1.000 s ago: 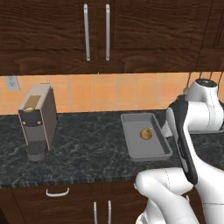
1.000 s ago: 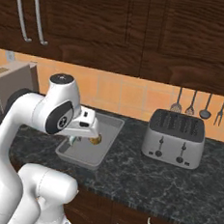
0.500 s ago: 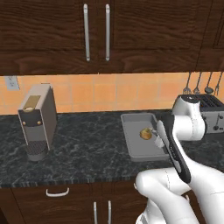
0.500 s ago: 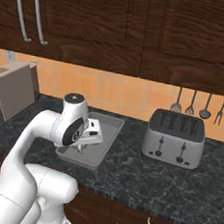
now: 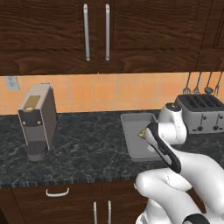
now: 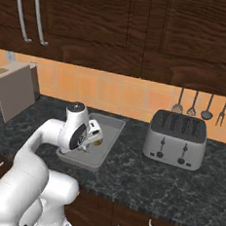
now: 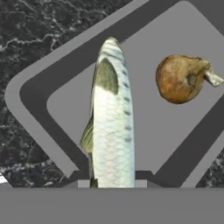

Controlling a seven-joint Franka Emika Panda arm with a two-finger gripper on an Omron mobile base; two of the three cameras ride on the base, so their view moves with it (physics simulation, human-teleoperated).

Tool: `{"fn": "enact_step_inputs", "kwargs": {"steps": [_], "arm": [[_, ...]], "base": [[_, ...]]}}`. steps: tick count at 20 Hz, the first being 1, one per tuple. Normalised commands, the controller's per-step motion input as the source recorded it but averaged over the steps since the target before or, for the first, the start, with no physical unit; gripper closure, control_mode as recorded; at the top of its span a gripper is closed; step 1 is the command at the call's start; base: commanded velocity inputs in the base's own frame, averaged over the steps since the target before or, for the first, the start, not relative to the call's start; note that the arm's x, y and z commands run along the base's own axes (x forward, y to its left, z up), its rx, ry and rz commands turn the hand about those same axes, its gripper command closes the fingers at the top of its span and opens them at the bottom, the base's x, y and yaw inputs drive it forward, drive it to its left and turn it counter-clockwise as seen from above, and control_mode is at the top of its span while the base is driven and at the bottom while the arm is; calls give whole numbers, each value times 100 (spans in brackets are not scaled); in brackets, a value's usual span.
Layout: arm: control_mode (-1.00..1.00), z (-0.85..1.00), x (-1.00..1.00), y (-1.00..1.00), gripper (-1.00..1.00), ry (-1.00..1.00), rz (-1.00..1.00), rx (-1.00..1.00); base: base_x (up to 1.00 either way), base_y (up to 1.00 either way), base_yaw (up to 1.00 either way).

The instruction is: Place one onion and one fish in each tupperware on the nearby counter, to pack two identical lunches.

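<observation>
Gripper (image 7: 113,181) clamped on fish (image 7: 112,122), has swung down over the tupperware (image 7: 39,87) beside onion (image 7: 181,78); fish ready to release, completing this lunch

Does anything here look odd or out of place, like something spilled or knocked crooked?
Nothing spilled or broken. The gripper is shut on the fish, which hangs above the grey tupperware. An onion already lies inside the tray, apart from the fish. Toaster and coffee machine stand upright.

Glossy white rounded arm (image 5: 183,175) segments, dark joint bands between them.
</observation>
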Motion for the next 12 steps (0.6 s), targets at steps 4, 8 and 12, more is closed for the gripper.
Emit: {"fn": "enact_step_inputs", "kwargs": {"steps": [4, 8, 12], "arm": [[-100, -50, 61, 0, 100, 0, 11, 0], [-100, -44, 63, 0, 100, 3, 6, 0], [-100, -47, 88, 0, -100, 11, 2, 0]], "base": [[0, 0, 0], [0, 0, 0], [0, 0, 0]]}}
